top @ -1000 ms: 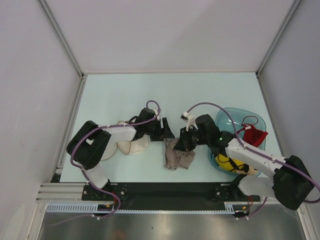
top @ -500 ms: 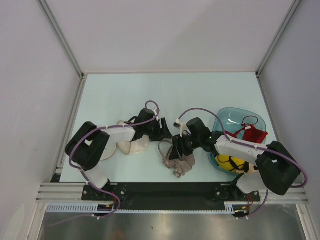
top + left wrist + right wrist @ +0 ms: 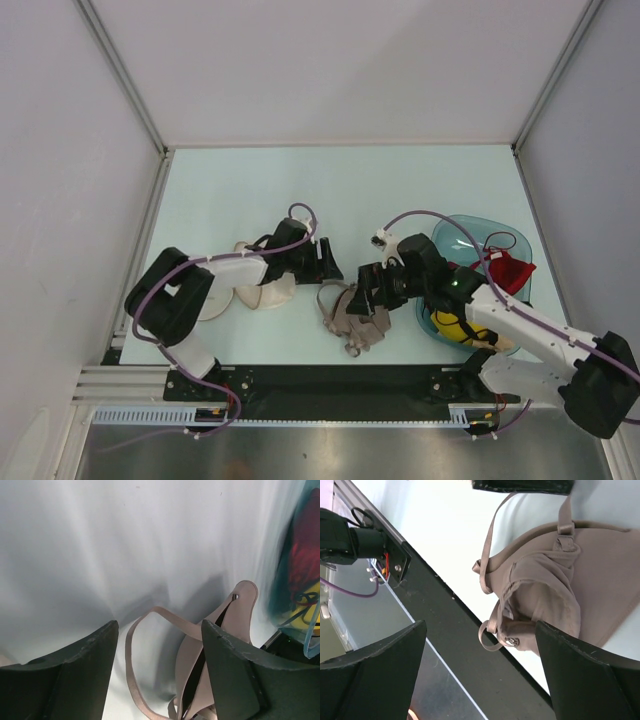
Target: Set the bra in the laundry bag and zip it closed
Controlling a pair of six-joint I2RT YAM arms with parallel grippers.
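Taupe fabric of the bra point(image 3: 355, 320) lies crumpled on the pale table point(image 3: 240, 190) near its front edge, between the two arms and outside the laundry bag point(image 3: 262, 292), which sits well to its left, partly under the left arm point(image 3: 235, 268). From above we see the left gripper point(image 3: 328, 263) low beside the bra's upper left and the right gripper point(image 3: 362, 295) over its right side, but that view is too coarse to show the jaws. The wrist cameras settle it. The left fingers point(image 3: 75, 680) stand apart with nothing between them, a thin strap point(image 3: 150, 612) looping on the table beyond. The right fingers point(image 3: 590, 675) are spread wide, gripping nothing, with the folded cups and the black rail point(image 3: 455, 630) below. Only the overhead view shows the bag, which seems to lie open as two round halves, though the arm hides part of it. That view also shows the teal basket point(image 3: 480, 240) at right holding a red bra point(image 3: 512, 270) and a yellow-and-black garment point(image 3: 452, 325); the left wrist camera catches these only as a blur.
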